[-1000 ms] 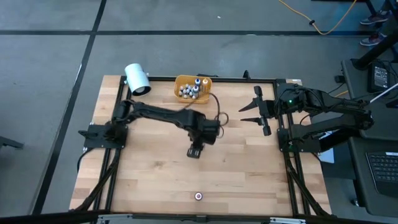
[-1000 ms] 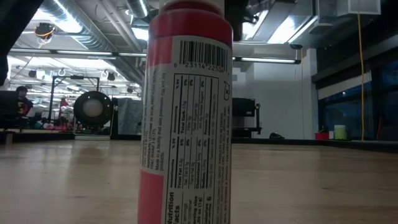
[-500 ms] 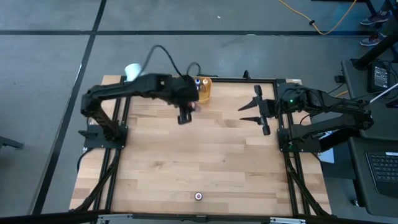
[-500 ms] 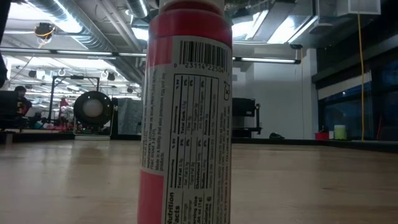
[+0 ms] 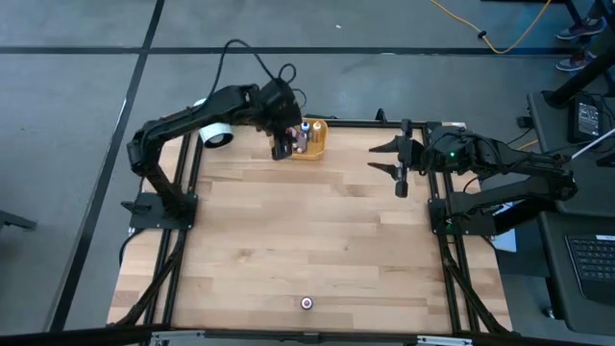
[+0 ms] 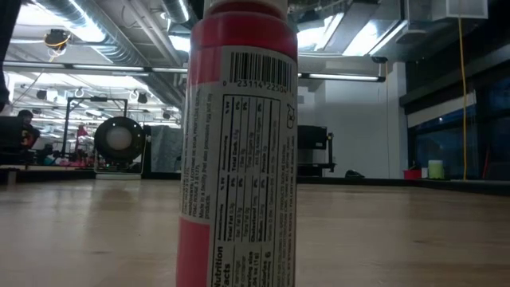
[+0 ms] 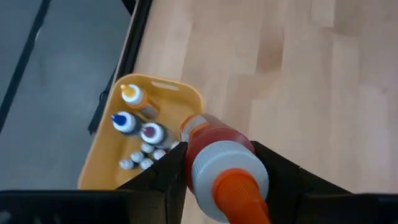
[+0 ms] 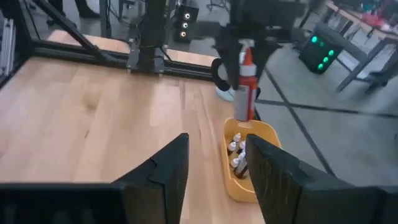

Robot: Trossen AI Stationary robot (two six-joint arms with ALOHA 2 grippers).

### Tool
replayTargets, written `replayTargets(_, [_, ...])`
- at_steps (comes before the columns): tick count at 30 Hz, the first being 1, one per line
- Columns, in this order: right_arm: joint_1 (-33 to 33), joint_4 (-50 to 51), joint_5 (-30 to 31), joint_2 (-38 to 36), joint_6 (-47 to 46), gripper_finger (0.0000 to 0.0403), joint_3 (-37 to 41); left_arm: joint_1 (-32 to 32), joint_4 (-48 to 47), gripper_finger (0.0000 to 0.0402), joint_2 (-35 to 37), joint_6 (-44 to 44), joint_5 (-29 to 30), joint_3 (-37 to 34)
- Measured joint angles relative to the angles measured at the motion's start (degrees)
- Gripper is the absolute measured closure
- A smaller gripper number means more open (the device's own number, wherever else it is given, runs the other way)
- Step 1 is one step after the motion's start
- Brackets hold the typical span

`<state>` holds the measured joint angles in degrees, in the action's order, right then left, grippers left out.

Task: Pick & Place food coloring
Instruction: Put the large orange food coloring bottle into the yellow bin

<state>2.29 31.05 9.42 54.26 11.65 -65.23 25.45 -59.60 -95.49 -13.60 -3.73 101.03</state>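
My left gripper (image 5: 282, 144) is shut on a red food coloring bottle (image 8: 246, 93) with a white collar and an orange tip. It hangs over the yellow bin (image 5: 315, 144) at the table's far edge. The bin (image 7: 106, 162) holds several small food coloring bottles (image 7: 140, 130) standing upright. One more red bottle (image 5: 307, 303) stands on its base near the table's front edge, and it fills the low view (image 6: 239, 143). My right gripper (image 5: 399, 163) hovers open at the far right with nothing between its fingers (image 8: 165, 168). My left gripper pinches the red bottle's upper body (image 7: 191, 144), just under the white collar, between its two fingers (image 7: 168, 171). The fingers come from above, slanting down. The bottle hangs upright with its tip up, lifted clear, its base above the bin.
A white cylinder (image 5: 216, 133) lies at the table's far left corner, partly under my left arm. A black frame (image 5: 365, 122) runs along the table's edges. Bare wooden tabletop (image 5: 307, 231) spreads across the middle.
My left gripper has risen and swung from the table's middle toward the far edge, and now hangs over the yellow bin. My right gripper has stayed in place but has turned at the wrist.
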Motion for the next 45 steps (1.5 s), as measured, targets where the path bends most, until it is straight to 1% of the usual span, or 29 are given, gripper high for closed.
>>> replayTargets(5, [-0.01, 0.04, 1.04, 0.0, -3.54, 0.0243, 0.0, 5.11, 4.97, 0.0258, -3.65, -8.5, -5.09, 0.0])
replayTargets(8, [-0.01, 0.06, 2.45, 0.0, -5.0, 0.0243, 0.0, 6.69, 7.61, 0.0258, -6.01, -12.07, -7.13, 0.0])
replayTargets(10, [-0.01, 0.04, 3.45, 0.0, -5.52, 0.0243, 0.0, 7.58, 7.91, 0.0258, -7.85, -13.23, -8.01, 0.49])
replayTargets(14, [-0.01, 0.09, 3.87, 0.0, -5.42, 0.0243, 0.0, 8.2, 6.45, 0.0258, -12.63, -15.98, -9.74, 3.97])
replayTargets(18, [-0.01, 0.11, 6.34, 0.0, -5.43, 0.0243, 0.0, 8.05, 6.65, 0.0258, -17.51, -18.06, -9.0, 8.84])
replayTargets(22, [0.01, 0.38, 6.61, 0.0, -5.17, 0.0243, 0.0, 8.62, 6.53, 0.0258, -20.87, -18.13, -9.11, 12.53])
replayTargets(30, [0.01, 2.03, 6.59, 0.0, -5.17, 0.0243, 0.0, 8.51, 3.77, 0.0258, -23.32, -19.61, -8.15, 12.76])
replayTargets(37, [-0.01, 3.25, 6.5, 0.0, -4.99, 0.0243, 0.0, 8.18, 3.68, 0.0258, -24.69, -20.18, -7.76, 12.76])
replayTargets(45, [0.01, 4.16, 6.5, 0.0, -5.34, 0.0243, 0.0, 8.23, 4.43, 0.0258, -28.02, -20.21, -7.77, 12.76])
